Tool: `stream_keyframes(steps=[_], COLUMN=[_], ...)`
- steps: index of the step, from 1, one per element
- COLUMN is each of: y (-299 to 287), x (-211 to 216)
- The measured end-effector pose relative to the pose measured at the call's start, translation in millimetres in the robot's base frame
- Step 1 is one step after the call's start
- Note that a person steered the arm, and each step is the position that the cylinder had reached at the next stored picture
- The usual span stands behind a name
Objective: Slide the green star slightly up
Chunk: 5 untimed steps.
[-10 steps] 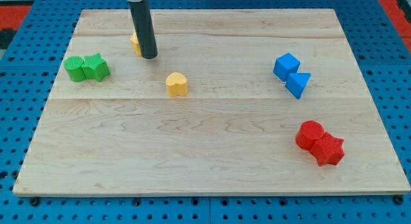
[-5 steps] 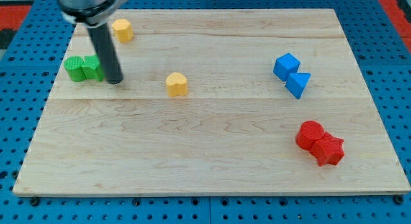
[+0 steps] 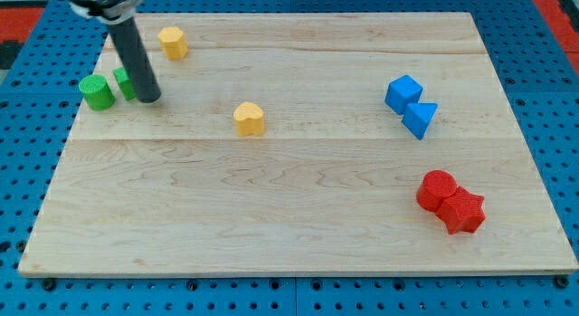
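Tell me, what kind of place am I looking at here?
Probably a robotics lab bench: a wooden board lies on a blue perforated table, small coloured blocks like the red star lie scattered, and my tip touches the green star.

I'm looking at a board of pale wood, its grain and plank seams showing, the finish smooth and matt; it's sitting on a blue perforated base that's looking like painted metal or plastic; the green star, green cylinder, yellow blocks and blue cube are appearing as matt plastic; my rod is showing dark and slightly satin down to my tip.
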<state>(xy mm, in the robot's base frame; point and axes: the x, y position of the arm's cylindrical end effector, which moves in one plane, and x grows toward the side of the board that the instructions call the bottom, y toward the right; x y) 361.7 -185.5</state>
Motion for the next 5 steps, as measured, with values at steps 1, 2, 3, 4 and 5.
stream_keyframes(steps=[1,2,3,4,5], y=[0,16,31,3,-15], x=[-33,-35,14,35,-6])
